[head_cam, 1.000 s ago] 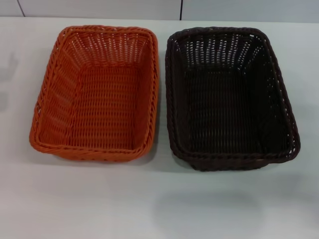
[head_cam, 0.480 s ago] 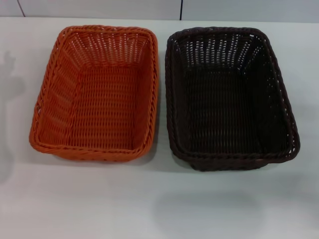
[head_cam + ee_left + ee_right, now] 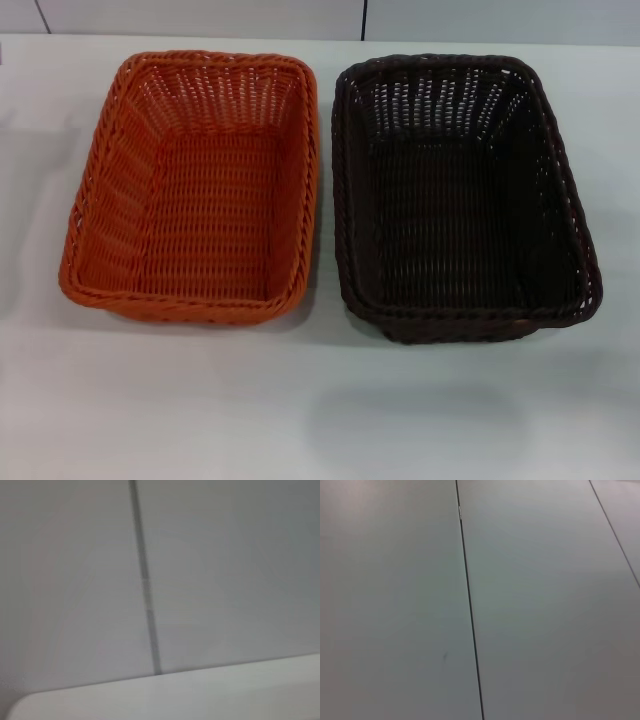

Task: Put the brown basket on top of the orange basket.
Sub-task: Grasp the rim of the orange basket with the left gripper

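Left-side shadow still there; only head view shows orange basket [image 3: 190,190], brown basket [image 3: 462,195].

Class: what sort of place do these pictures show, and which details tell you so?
Probably a lab or test bench: a bare white table, plain grey wall panels, and only two baskets, orange and brown, side by side.

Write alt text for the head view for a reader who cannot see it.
Two empty woven baskets sit side by side, upright, on a white table: the orange basket on the robot's left, the brown basket on its right, their long rims nearly touching. No gripper or arm appears in this view.
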